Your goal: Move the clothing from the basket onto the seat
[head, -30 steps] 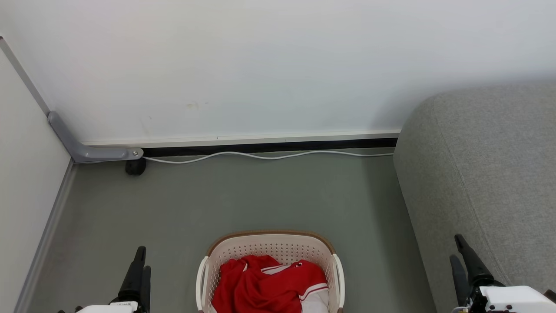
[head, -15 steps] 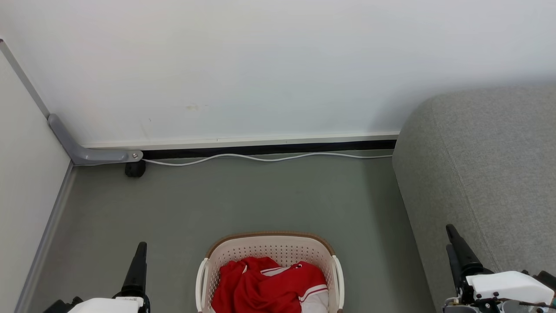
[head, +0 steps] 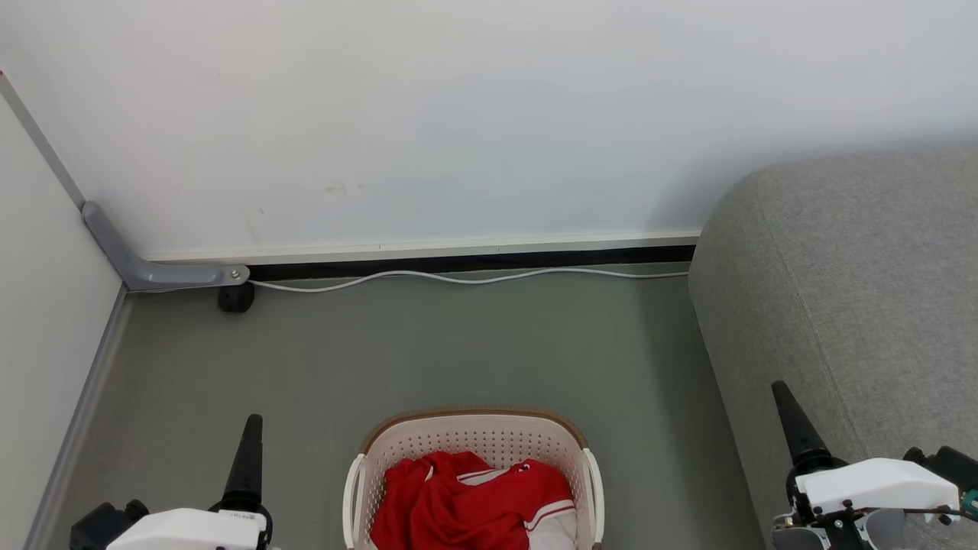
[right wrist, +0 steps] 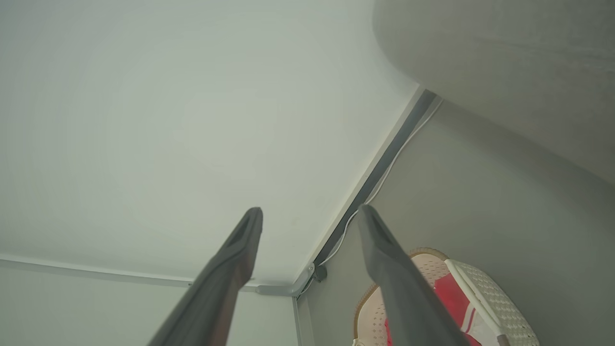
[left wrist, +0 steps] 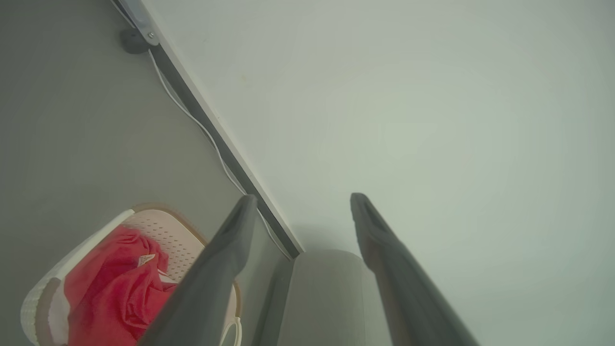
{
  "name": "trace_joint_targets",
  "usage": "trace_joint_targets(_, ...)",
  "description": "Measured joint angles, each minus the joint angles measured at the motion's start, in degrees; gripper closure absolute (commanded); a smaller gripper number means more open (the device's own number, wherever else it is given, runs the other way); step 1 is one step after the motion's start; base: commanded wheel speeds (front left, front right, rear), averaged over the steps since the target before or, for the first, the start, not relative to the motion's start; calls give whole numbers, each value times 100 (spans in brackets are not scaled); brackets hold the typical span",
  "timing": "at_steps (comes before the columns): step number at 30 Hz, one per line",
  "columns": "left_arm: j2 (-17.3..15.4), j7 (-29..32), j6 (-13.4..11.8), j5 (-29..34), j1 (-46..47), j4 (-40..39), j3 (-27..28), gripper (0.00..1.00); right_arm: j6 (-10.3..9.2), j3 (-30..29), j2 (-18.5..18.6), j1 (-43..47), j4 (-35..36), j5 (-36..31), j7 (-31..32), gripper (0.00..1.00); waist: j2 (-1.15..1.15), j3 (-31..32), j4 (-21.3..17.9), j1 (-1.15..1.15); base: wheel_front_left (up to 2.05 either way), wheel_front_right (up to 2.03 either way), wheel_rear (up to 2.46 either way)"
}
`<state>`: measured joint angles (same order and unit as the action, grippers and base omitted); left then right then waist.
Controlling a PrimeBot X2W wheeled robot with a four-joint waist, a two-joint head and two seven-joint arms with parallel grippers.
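Red clothing (head: 466, 504) bunched inside basket (head: 474, 435), white-striped trim at its right side. Basket on grey floor (head: 458, 344), near centre, left of seat (head: 863, 290) and apart from it. Left tool (left wrist: 303, 197) at near left of basket, fingers spread, clear of cloth. Right tool (right wrist: 310, 209) at near right, before seat's side, fingers spread likewise, clear of cloth. White cable (head: 458, 278) runs along base of far wall (head: 458, 114).

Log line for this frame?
phase: pre-grasp | left gripper: open, empty | right gripper: open, empty | clothing: in basket | seat: right of basket
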<state>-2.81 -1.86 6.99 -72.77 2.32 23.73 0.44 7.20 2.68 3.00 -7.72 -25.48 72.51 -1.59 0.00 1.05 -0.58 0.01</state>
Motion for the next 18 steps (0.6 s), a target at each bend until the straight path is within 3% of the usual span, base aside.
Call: trace_joint_targets(18, -162, -289, 1, 1717, 172, 9, -171, 0, 1, 209, 33, -261, -196, -1529, -279, 0, 0, 26, -34, 0, 0, 0, 0)
